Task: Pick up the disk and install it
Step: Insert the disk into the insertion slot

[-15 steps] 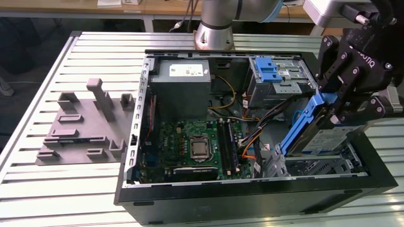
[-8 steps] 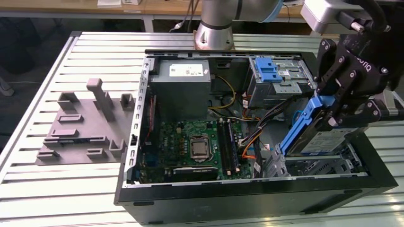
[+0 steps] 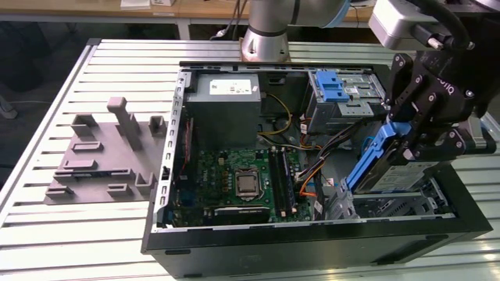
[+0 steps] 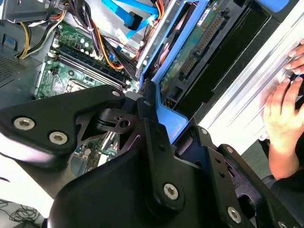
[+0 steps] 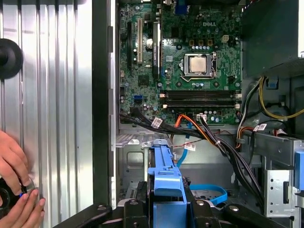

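Item: my pincer (image 3: 413, 143), clamped on the disk (image 3: 400, 174).
Disk held tilted over the drive cage (image 3: 390, 206), at the exterior view's right of the open computer case (image 3: 312, 240); a person's hand (image 5: 16, 190) on the slatted table (image 3: 47, 117) outside the case.

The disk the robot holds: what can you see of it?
The disk is a flat silver-grey drive with a pale label, framed in blue plastic. The black pincer grips it, tilted on edge above the metal bay of the open computer case, at the exterior view's right. Its green circuit-board underside shows in the second wrist view.
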Robot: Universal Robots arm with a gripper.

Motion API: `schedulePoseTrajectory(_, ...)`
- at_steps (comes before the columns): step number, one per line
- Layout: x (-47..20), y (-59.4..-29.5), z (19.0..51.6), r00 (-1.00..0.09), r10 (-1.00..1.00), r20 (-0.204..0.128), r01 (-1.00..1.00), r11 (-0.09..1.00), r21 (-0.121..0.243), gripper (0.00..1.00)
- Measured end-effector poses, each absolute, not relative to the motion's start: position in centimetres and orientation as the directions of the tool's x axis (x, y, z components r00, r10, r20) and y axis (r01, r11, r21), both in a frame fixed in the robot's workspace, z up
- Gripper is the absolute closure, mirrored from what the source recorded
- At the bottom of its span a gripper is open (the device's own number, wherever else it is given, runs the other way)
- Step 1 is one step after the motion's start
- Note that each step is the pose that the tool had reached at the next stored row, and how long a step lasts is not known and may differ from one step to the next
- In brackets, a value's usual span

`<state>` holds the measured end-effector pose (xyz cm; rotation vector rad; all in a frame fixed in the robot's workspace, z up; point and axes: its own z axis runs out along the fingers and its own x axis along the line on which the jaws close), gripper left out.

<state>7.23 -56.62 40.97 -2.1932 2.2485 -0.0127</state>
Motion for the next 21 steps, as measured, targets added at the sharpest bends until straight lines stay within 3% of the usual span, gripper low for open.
schedulePoseTrajectory(21, 7.2, -56.6, 39.5, -0.025, -1.000, 0.005, -1.000, 0.025, -0.006, 0.64)
